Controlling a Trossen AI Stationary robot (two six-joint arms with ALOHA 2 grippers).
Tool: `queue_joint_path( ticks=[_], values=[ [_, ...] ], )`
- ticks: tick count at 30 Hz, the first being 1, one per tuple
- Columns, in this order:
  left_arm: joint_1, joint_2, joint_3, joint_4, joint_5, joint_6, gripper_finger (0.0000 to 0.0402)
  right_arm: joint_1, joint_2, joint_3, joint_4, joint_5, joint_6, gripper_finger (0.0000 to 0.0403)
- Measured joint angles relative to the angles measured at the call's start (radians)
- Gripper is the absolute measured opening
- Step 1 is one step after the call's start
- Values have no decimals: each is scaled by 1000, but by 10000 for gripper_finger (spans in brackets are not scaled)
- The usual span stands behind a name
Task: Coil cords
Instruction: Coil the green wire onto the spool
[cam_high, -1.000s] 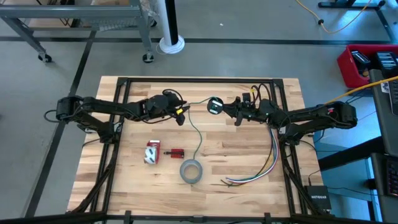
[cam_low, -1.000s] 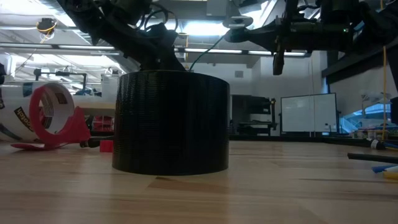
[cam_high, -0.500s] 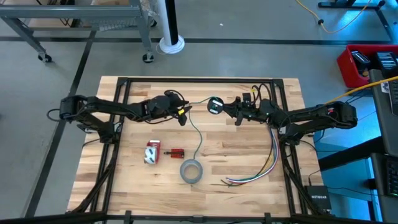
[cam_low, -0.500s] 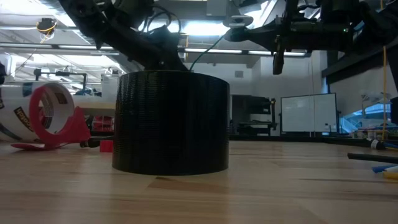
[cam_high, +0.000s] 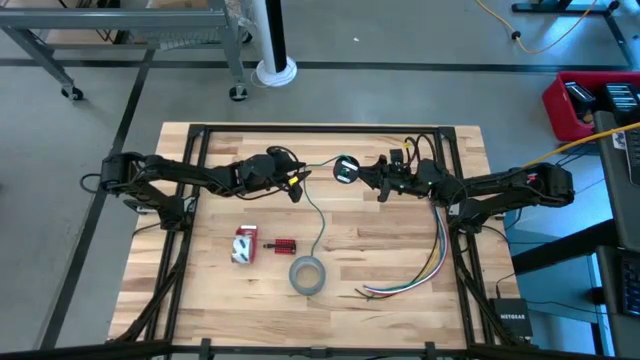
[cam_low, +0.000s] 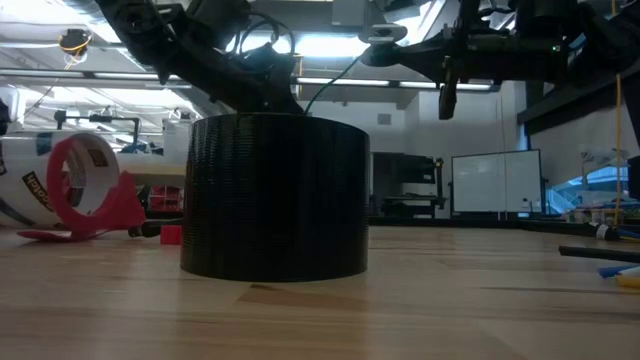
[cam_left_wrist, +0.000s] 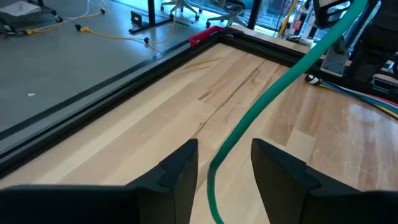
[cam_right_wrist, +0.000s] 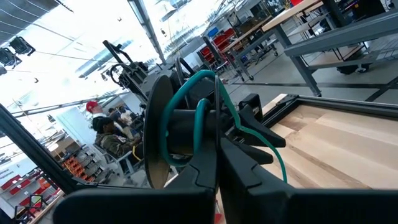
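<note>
Your left claw (cam_high: 293, 182) hangs over the bench (cam_high: 200, 290) left of the middle, nearer the far edge than the near one. Its fingers (cam_left_wrist: 180, 171) are spread, and the cord (cam_left_wrist: 261, 106) runs loosely through the gap between them; you cannot tell from the wrist view whether it touches either finger.

From there the cord (cam_high: 318, 205) goes two ways in the high view. One stretch rises to the right toward the small round disc-like spool (cam_high: 346, 169), which sits above the bench's middle, toward the far edge. The other stretch drops in a loose curve toward the near edge and ends close to the grey tape roll (cam_high: 307, 275).

To the left of that roll lie a red and white tape dispenser (cam_high: 244, 244) and a small red part (cam_high: 283, 245), both resting on the bench.

Your right claw (cam_high: 376, 178) is just right of the spool, with its fingers (cam_right_wrist: 205, 168) pressed together on the edge of the spool's flat rim. A few turns of cord are wound around the hub.

Farther right, a bunch of multicoloured wires (cam_high: 425, 270) trails from under the right arm toward the near edge, bending left to the middle.
</note>
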Motion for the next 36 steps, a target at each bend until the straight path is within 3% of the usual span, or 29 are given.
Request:
queue_joint_path(
  ticks=[18, 23, 30, 36],
  values=[
    [-1, 0, 0, -98, 0, -57, 136, 0, 0, 0, 0, 0, 0, 5],
    [-1, 0, 0, -98, 0, -54, 102, 0, 0, 0, 0, 0, 0, 5],
    [-1, 0, 0, -90, 0, -103, 15, 0, 0, 0, 0, 13, 0, 5],
    [-6, 0, 0, -90, 0, -127, 5, 0, 0, 0, 0, 30, 0, 5]
  ],
)
